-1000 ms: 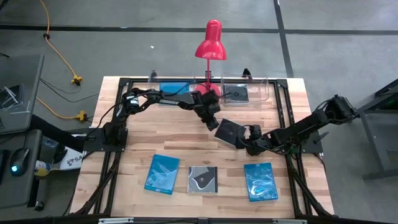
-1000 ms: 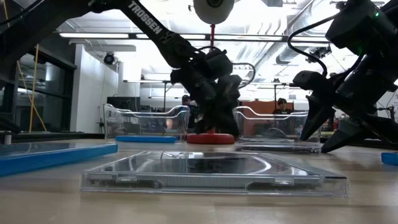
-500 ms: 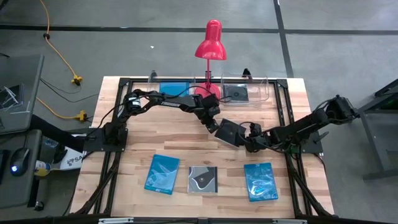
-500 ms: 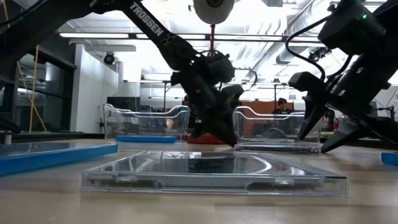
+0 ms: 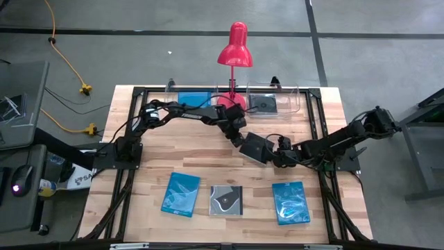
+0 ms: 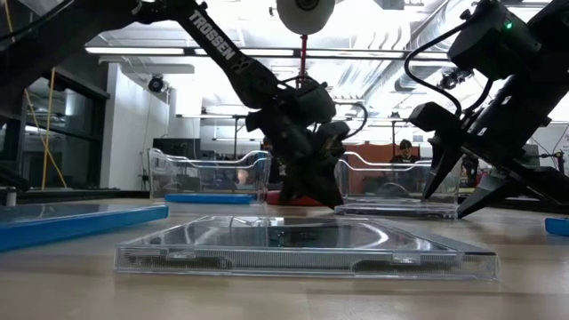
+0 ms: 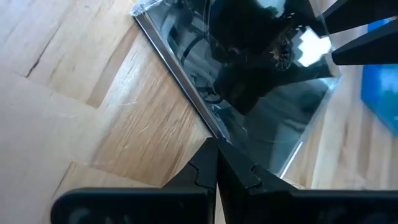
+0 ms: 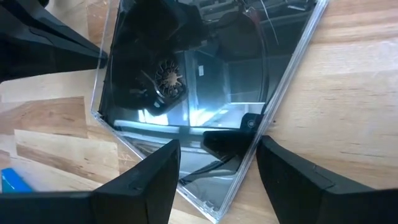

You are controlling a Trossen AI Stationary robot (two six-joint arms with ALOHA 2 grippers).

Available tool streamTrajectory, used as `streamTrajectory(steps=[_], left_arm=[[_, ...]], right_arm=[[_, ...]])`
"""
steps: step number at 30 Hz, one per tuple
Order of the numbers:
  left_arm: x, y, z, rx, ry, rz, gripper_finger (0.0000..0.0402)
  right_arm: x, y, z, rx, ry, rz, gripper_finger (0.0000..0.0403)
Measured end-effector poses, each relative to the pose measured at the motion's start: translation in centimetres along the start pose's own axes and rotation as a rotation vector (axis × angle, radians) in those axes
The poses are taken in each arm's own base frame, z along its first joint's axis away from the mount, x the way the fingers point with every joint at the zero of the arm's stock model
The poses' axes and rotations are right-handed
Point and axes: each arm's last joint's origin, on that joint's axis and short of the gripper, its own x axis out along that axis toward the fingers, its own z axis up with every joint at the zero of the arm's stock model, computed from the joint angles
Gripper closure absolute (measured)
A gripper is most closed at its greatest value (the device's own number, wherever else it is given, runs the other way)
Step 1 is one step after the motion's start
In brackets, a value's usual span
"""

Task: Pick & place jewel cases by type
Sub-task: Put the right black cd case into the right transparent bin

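A black jewel case lies flat on the table's middle. My left gripper is shut, with its tips at the case's left edge. My right gripper is open at the case's right side, and in the right wrist view its two fingers stand on either side of the near corner. Two blue cases and a dark case with a white swirl lie in a row near the front edge. My left gripper meets the black case's left edge with its shut fingertips, slanting down from the far left. The case stays flat on the wood. My right gripper: I cannot tell whether its fingers touch the case.
Two clear trays stand at the far edge. The left tray holds a blue case and the right tray a dark case. A red lamp stands between them. Bare wood lies left of the black case.
My left gripper has sunk and moved a little toward the table's right, onto the black case's left edge, staying shut. My right gripper has rolled a little about its own axis beside the case, staying open.
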Motion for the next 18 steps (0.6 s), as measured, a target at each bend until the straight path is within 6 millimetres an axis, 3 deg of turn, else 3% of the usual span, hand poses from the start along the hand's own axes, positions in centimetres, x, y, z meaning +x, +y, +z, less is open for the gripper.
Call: streamTrajectory(steps=[18], left_arm=[[0.2, -1.2, -0.3, 0.099, 0.104, -0.343, 0.0401]], right_arm=[[0.0, -0.2, 0.1, -0.048, -0.027, -0.014, 0.0190]])
